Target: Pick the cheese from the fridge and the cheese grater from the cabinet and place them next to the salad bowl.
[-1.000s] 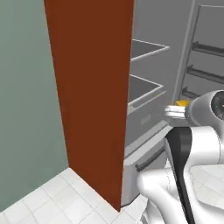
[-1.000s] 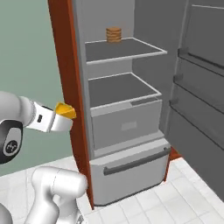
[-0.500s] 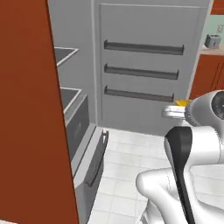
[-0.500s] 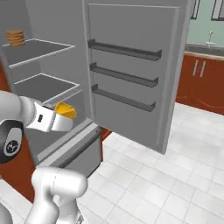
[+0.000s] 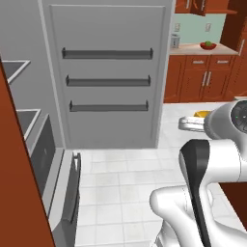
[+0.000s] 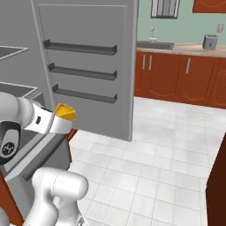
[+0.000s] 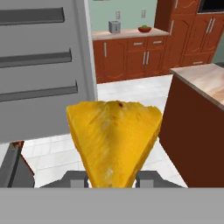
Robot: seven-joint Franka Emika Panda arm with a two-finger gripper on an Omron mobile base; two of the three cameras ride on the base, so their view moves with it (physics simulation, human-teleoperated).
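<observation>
I counted one cheese (image 7: 113, 142) wedge in my gripper (image 7: 111, 177). The fridge (image 5: 108, 77) door, swung open on the left, carried three door rails (image 5: 107, 53). On the far counter (image 7: 127, 33) stood one toaster (image 7: 114, 27) and, to its right, one salad bowl (image 7: 144, 29). One sink tap (image 6: 152, 32) rose at the far wall.

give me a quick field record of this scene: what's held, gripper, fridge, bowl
held item: yellow-orange wedge of cheese, clamped between the gripper's fingers
gripper: shut on the cheese, out in front of the open fridge
fridge: tall grey appliance, its grey door swung wide open, three dark door racks bare
salad bowl: shallow red round bowl with green leaves on the far wooden counter
near bowl: boxy silver toaster on that counter
cheese placed: not yet
</observation>
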